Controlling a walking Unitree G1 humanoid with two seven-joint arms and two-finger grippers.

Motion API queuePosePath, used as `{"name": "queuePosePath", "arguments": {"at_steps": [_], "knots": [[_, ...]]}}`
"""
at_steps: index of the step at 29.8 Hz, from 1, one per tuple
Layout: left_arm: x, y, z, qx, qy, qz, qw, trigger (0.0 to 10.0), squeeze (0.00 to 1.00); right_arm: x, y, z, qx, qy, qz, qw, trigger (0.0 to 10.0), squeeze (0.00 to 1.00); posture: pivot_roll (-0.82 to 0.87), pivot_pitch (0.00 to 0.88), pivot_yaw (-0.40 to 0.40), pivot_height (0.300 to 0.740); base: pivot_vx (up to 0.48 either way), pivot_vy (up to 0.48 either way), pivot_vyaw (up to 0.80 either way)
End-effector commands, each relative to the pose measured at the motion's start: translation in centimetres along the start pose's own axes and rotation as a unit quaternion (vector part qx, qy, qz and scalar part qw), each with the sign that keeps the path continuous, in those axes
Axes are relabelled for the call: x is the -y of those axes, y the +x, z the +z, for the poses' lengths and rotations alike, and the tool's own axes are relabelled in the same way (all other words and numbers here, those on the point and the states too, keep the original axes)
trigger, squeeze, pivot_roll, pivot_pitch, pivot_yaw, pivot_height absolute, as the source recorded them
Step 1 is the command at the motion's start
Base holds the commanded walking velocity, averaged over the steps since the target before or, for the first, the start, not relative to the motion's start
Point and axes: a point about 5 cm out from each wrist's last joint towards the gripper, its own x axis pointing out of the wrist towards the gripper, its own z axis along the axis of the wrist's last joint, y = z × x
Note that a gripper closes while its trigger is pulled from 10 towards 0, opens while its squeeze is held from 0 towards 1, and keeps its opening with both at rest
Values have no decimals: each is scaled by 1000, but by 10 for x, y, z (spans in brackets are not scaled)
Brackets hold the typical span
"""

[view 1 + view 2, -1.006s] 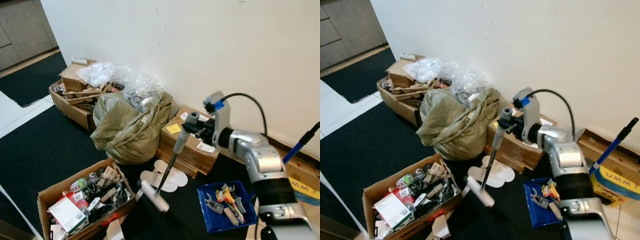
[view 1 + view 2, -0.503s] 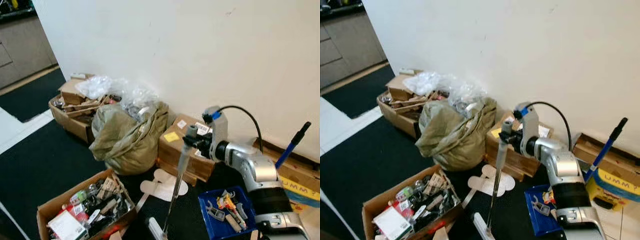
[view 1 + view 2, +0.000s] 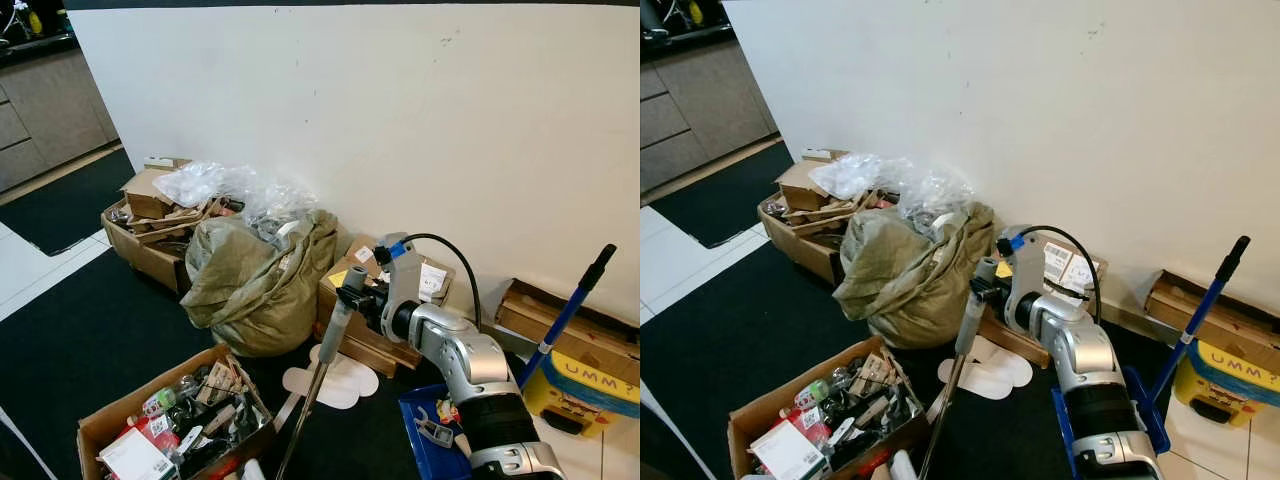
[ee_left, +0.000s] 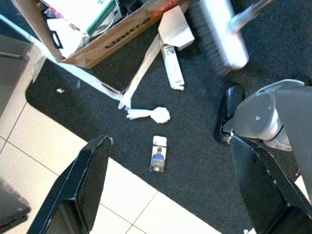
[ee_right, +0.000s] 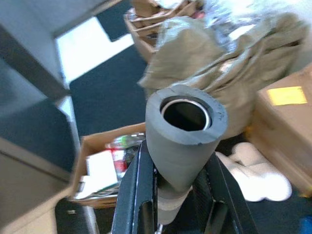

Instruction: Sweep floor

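Left gripper [image 4: 165, 195] is hanging open over the black mat's edge [image 4: 97, 180], small card [image 4: 158, 154] between its fingers' spread. Cardboard box [image 3: 105, 425] and olive sack [image 3: 255, 280] are crowding the mat's wall side. Right gripper [image 5: 173, 200] is clamping the broom handle [image 3: 335, 325] upright beside the sack.

One broom [image 3: 322, 372], one blue-handled pole [image 3: 566, 315], one olive sack [image 3: 257, 275], one blue bin [image 3: 421, 448], one yellow box [image 3: 585, 385], one small card [image 4: 159, 154] and four cardboard boxes were counted, the nearest [image 3: 170, 430] full of clutter.
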Motion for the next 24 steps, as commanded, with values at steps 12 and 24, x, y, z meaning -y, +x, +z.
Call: {"name": "queuePosePath", "arguments": {"at_steps": [12,24], "knots": [[-5,0,5,2,17,3,1000,10000,0,1,-4,-1,3,-145,-68,987,10000,0,-145,0,59,740,0,0,0],[-5,1,8,6,8,7,1000,10000,0,-3,-4,-27,-51,-178,-52,981,10000,0,-141,0,50,740,0,0,0]]}}
